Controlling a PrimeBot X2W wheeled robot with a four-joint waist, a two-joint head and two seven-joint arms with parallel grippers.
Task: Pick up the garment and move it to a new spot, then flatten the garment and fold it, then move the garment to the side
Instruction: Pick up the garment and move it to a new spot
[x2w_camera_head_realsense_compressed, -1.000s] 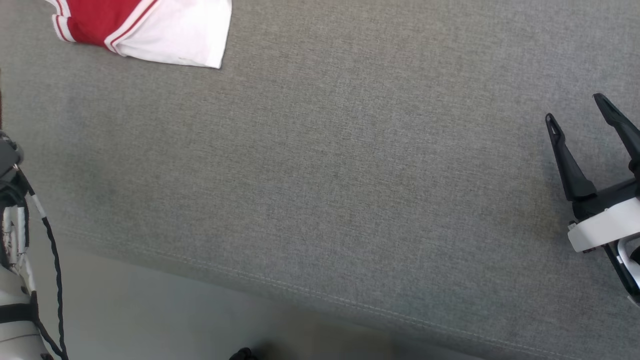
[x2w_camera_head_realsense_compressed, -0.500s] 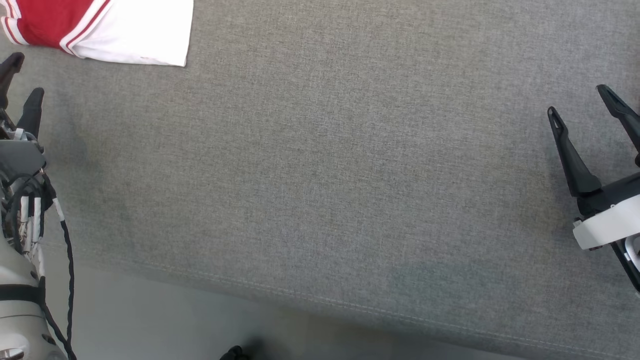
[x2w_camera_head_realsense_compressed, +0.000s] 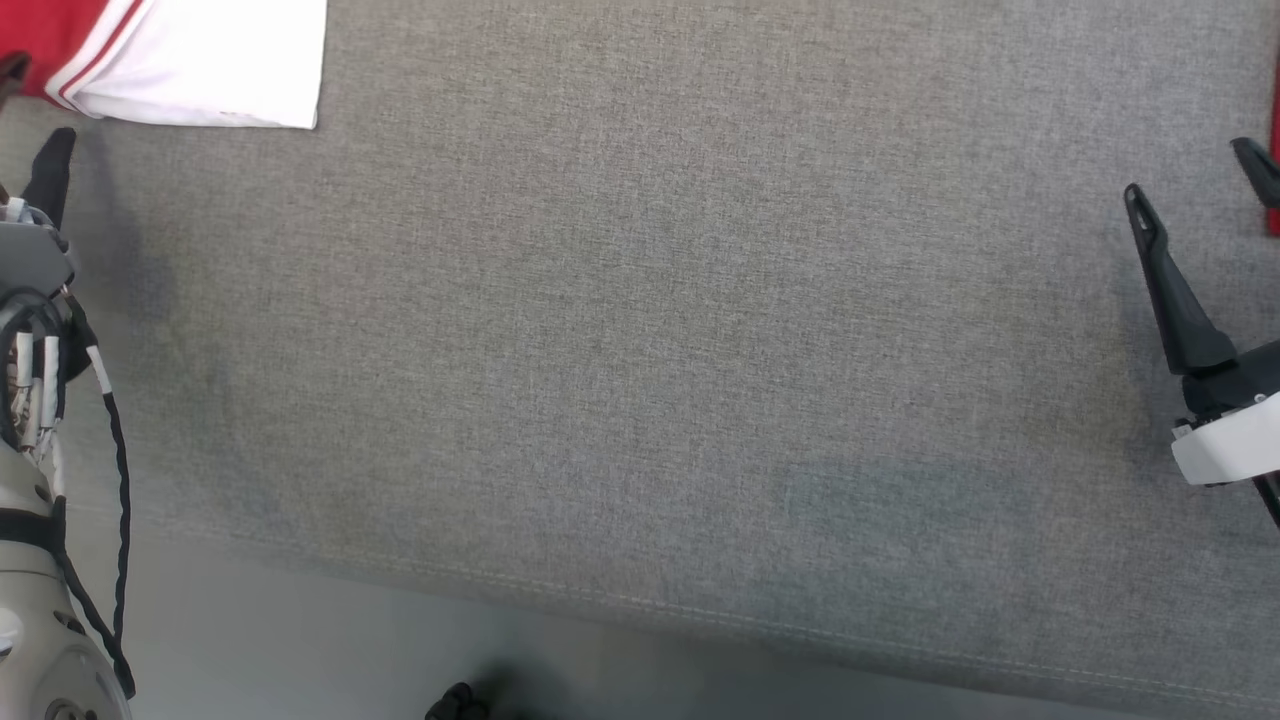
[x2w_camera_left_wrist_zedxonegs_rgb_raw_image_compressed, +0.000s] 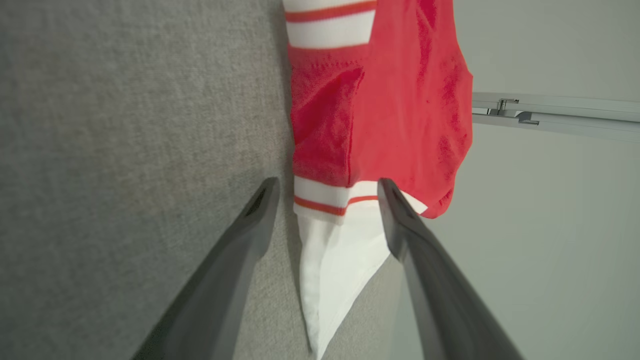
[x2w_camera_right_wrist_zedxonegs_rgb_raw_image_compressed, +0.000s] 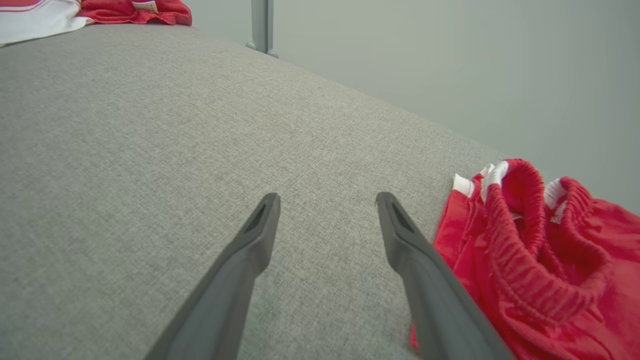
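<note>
While you are watching the head view, the garment (x2w_camera_head_realsense_compressed: 200, 70) is lying at the bench's (x2w_camera_head_realsense_compressed: 640, 350) far left, long axis running left-right, white end pointing right; left jaws and right jaws are standing wide, empty. Left wrist view: its white corner is pointing back between the left jaws. Right wrist view: a white tag (x2w_camera_right_wrist_zedxonegs_rgb_raw_image_compressed: 145, 5) is showing on its red part, unreadable.

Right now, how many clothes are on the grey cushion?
2. A folded red-and-white garment lies at the far left; crumpled red elastic-waist shorts lie at the far right, beside the right pincer. Others may be out of frame.
</note>
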